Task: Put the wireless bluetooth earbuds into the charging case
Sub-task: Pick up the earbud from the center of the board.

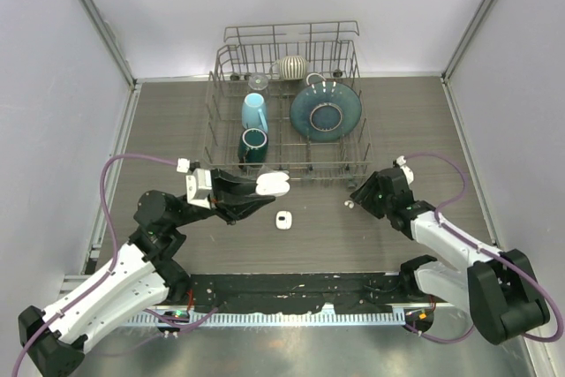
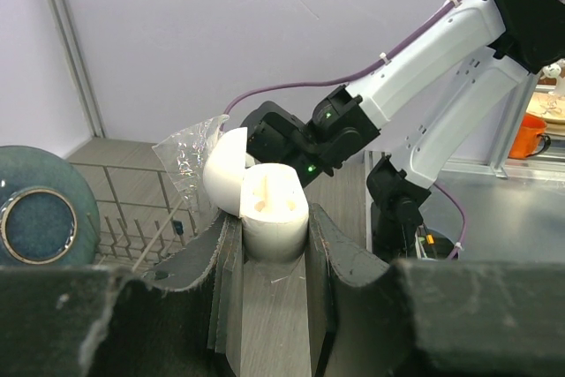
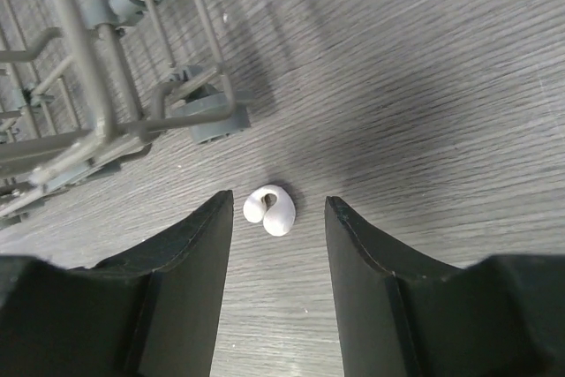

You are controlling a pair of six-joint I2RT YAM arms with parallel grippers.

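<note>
My left gripper (image 1: 267, 186) is shut on a white charging case (image 1: 274, 184) and holds it above the table. In the left wrist view the case (image 2: 274, 215) stands upright between the fingers (image 2: 328, 245) with its lid (image 2: 224, 170) hinged open to the left; its two sockets look empty. One tiny white earbud (image 3: 269, 210) lies on the table between the fingertips of my open right gripper (image 3: 278, 201), touching neither. In the top view this earbud (image 1: 349, 206) is just left of the right gripper (image 1: 357, 199). Other earbuds are not in view.
A small white case-like thing (image 1: 283, 219) lies on the table between the arms. A wire dish rack (image 1: 216, 143) stands behind, holding a teal plate (image 1: 326, 110), a light blue cup (image 1: 254, 111) and a dark green cup (image 1: 253, 144). The rack's corner (image 3: 190, 116) is close to the earbud.
</note>
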